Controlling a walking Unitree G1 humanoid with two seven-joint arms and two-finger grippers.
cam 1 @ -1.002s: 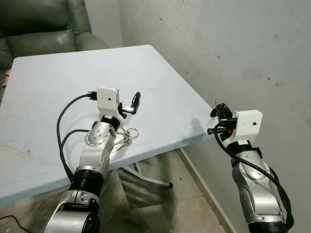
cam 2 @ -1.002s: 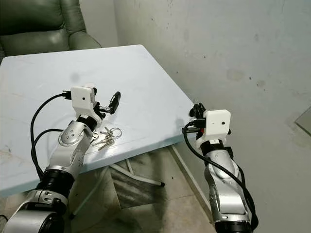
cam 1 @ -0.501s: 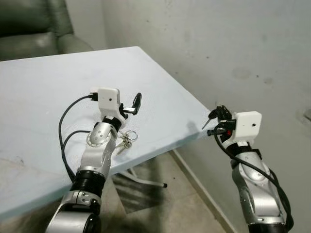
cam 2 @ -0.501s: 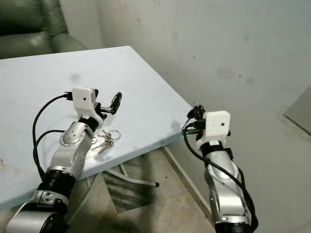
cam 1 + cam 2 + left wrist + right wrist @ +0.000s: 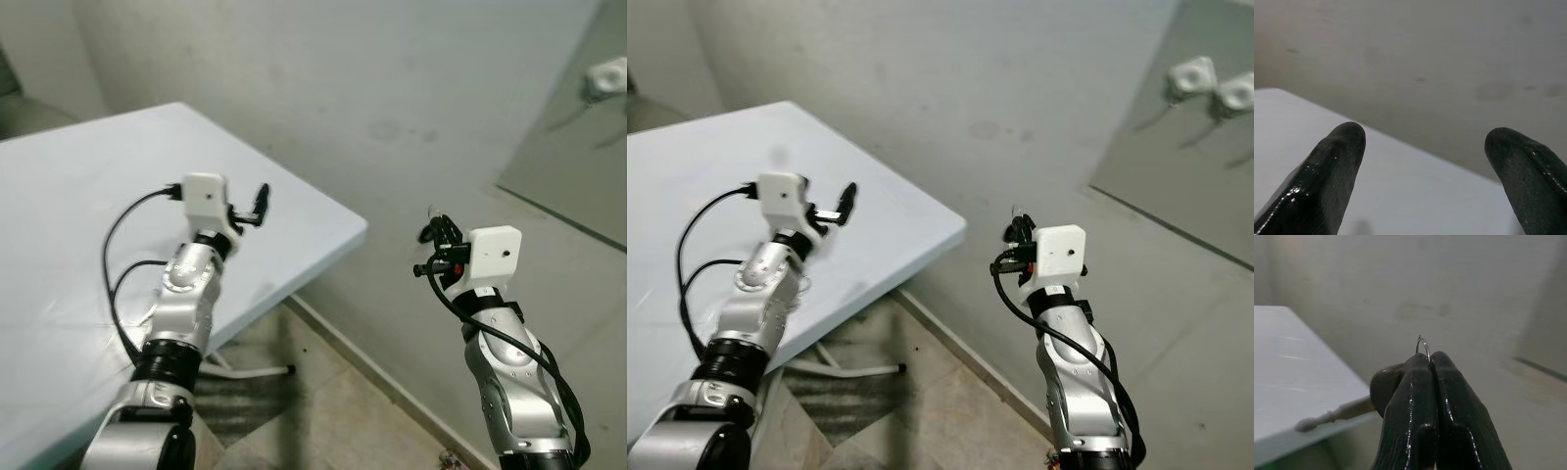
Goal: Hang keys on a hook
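Observation:
My right gripper (image 5: 436,235) is held up in front of the grey wall, to the right of the table corner. In the right wrist view its fingers (image 5: 1415,396) are pressed together on a thin wire key ring (image 5: 1423,343), with a dark key head (image 5: 1383,384) beside them. Two white hooks (image 5: 1193,76) sit high on a darker panel (image 5: 578,157) at the upper right, well above and beyond that gripper. My left gripper (image 5: 257,201) hovers open over the pale blue table (image 5: 69,186), nothing between its fingertips (image 5: 1342,147).
The table's corner (image 5: 361,230) juts toward the wall, with its white leg (image 5: 260,370) on the stained floor below. Tiled floor (image 5: 333,411) lies between the table and the wall.
The whole view has swung to the right: the table and armchair slid off to the left and the panel with the hooks came into view. Both grippers keep their pose.

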